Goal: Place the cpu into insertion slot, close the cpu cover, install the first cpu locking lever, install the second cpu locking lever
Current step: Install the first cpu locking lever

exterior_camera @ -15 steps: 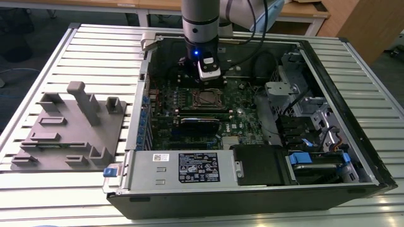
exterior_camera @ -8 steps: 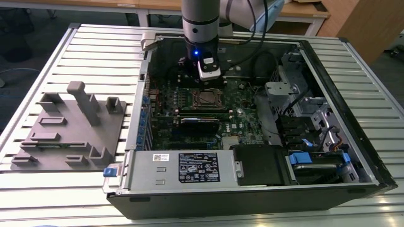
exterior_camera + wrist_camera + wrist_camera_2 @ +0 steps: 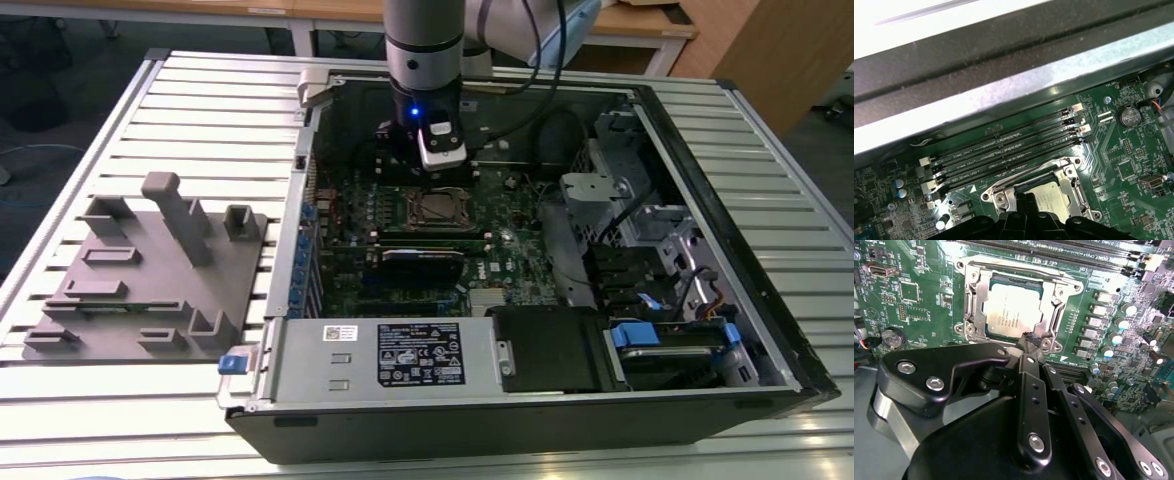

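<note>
The cpu [image 3: 1014,310] lies flat in the insertion slot [image 3: 1019,280], its grey top showing through the window of the cpu cover [image 3: 974,297], which is folded down over it. A thin wire lever [image 3: 1024,269] runs along one edge of the cover, seen also as an arched lever [image 3: 1036,169] in the first wrist view. My gripper [image 3: 1031,341] is shut, its black fingertips [image 3: 1026,357] down at the socket's edge next to the cover's corner. In the exterior view the gripper [image 3: 442,168] hangs just behind the socket and cpu [image 3: 438,208].
Inside the open computer case, memory slots [image 3: 1004,150] and the case wall [image 3: 1004,90] border the socket. A coin battery [image 3: 893,338] and capacitors [image 3: 1114,322] stand nearby. A black expansion card [image 3: 424,256], the power supply [image 3: 400,355] and a grey fixture [image 3: 147,280] lie around.
</note>
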